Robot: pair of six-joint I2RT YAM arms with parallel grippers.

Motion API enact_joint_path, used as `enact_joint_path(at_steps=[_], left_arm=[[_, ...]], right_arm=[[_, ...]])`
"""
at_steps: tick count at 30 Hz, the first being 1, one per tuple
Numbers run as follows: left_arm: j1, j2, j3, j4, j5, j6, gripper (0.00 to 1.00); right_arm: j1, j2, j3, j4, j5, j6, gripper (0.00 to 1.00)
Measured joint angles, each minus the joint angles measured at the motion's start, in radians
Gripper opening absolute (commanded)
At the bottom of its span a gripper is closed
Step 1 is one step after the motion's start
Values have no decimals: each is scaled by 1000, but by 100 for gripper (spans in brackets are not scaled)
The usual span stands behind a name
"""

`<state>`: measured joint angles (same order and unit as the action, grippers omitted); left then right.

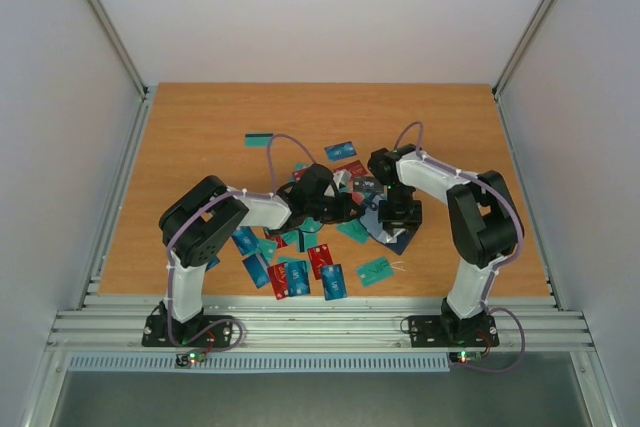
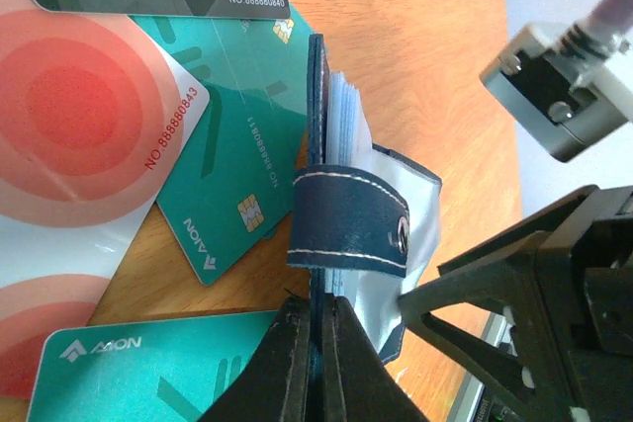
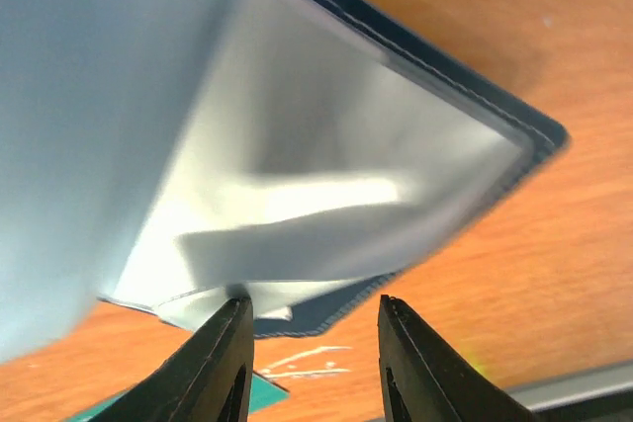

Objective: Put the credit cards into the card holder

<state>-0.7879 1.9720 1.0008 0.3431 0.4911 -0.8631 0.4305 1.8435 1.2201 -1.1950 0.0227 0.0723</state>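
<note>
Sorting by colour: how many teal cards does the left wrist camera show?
3: teal card left of the card holder, another overlapping it, a third bottom left. More may be hidden.

arms (image 1: 262, 209): white links, black joints | cables (image 1: 283, 137): lilac | tool fingers (image 3: 223, 363): black | bases (image 1: 190, 330): black plates

above the right pincer (image 3: 315, 308) the card holder (image 3: 326, 175) is a blurred pale sheet, cut off top and left; a teal card (image 3: 265, 394) below its fingers is mostly out of frame. the left pincer (image 2: 315, 318) hides the card holder's gripped edge, and the red-ringed card (image 2: 69, 116) left of it is cropped.
</note>
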Motion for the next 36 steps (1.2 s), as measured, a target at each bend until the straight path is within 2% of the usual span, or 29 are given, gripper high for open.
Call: enact_joint_path(at_steps=[6,11,17,21,28,36], left_arm=[[0,0,2,-6,1,0,0],[0,0,2,-11,2,-2,0],[0,0,2,-24,2,-4,0],[0,0,2,-34,6,-5,0],[0,0,2,-42,14,-5,0],[0,0,2,-44,17,-4,0]], right_arm=[[-71,-88,-95,-6,-2,0,33],[-129,-154,-128,-1,-79,-1,31],[-129,-329,-87,51,-329,2,29],[-127,-385,-32,130,-472,51,24],[-116,-287,-46,302,-576,175,14],[-116,-103,-19,373,-535,230,11]])
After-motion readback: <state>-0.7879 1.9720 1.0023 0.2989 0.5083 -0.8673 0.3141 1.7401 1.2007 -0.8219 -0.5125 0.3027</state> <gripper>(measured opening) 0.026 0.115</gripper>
